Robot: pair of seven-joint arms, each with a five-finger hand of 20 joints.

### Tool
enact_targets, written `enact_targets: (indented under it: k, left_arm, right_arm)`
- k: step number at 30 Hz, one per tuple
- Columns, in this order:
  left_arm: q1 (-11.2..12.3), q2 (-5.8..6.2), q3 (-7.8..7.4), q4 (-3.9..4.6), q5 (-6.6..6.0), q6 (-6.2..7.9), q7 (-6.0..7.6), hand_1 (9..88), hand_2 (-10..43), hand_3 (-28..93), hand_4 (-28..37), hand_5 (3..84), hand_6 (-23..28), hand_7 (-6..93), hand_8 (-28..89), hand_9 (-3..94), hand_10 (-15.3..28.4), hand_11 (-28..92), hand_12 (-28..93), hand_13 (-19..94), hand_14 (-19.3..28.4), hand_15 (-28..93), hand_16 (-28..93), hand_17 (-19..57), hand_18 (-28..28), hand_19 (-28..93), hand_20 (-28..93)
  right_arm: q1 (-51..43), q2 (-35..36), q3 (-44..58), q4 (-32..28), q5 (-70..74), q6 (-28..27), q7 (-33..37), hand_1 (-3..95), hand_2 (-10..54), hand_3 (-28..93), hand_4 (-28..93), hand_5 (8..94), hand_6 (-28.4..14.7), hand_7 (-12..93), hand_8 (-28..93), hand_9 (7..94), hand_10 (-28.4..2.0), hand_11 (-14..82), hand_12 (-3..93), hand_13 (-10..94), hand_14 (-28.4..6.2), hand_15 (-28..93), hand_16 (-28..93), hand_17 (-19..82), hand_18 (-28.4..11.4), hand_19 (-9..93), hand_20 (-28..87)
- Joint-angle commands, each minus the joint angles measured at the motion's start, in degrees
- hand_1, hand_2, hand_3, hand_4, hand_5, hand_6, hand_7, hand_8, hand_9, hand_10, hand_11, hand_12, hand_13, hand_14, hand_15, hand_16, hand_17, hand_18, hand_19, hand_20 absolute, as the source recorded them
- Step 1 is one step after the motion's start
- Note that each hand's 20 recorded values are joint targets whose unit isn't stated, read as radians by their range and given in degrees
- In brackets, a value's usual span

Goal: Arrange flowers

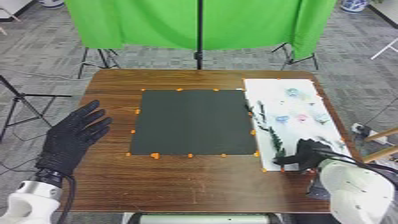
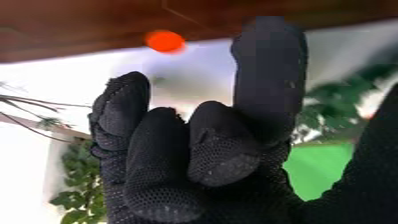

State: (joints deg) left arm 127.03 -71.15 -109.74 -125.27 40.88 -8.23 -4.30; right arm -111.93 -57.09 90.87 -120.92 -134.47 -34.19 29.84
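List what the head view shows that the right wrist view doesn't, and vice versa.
Head view: black square mat, left robot hand in black fabric glove, black metal tripod.

Right wrist view: mesh weave of the right glove, outlines of single broad green leaves.

Both: right robot hand, white rectangular sheet, round orange marker, green foliage, brown wooden table, bright green cloth.

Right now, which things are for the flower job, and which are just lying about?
For the job, I think:
- leafy stem, at the right hand
- pink flower
- white sheet under them
- dark mat, maybe

Just around:
- green cloth, hanging behind
- tripod, on the left
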Motion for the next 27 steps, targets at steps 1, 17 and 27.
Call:
enact_targets:
  k: [1, 17, 27]
  left_arm:
    - [0.84, -0.18, 0.04, 0.01, 0.2, 0.06, -0.47, 27.3, 1.0, 70, -22.7, 35.6, 2.7, 21.3, -11, 28.2, 12.2, 26, 13, 23, 14.8, 34, -1, -10.8, 20.5, 45, 6]
    - [1.47, -0.24, 0.19, -0.38, 0.01, 0.71, 0.15, 27.0, 1.3, 70, -22.9, 35.6, 2.7, 21.3, -11, 28.3, 12.3, 26, 13, 23, 14.8, 34, -1, -10.8, 20.4, 44, 6]
    - [1.31, -0.88, 0.12, -0.26, 0.2, 0.36, -0.34, 27.0, 1.3, 70, -22.9, 35.6, 2.6, 21.3, -11, 28.3, 12.4, 26, 13, 23, 14.9, 34, -1, -10.8, 20.4, 44, 6]
  right_arm:
    - [1.28, 1.82, -2.16, 1.36, -3.82, 1.07, -1.45, 22.6, -9.5, 49, -28, 92.0, 0.3, 45, -19, 90.2, -10.8, 66.8, 30.6, 82, -11.5, 88, 26, 35, -20.9, 89, 30]
    - [7.18, 2.49, -5.83, 4.74, -4.86, -2.36, -3.79, 17.0, -9.5, 62, -28, 85.1, 0.3, 41, -19, 84.6, -11.5, 62.1, 31.6, 77, -11.5, 84, 25, 31, -20.4, 85, 33]
    - [8.56, 2.11, -6.68, 5.7, -4.27, -3.56, -3.1, 17.1, -9.5, 62, -28, 83.8, 0.0, 39, -19, 83.3, -11.9, 61.1, 31.5, 75, -11.6, 83, 25, 30, -20.5, 83, 34]
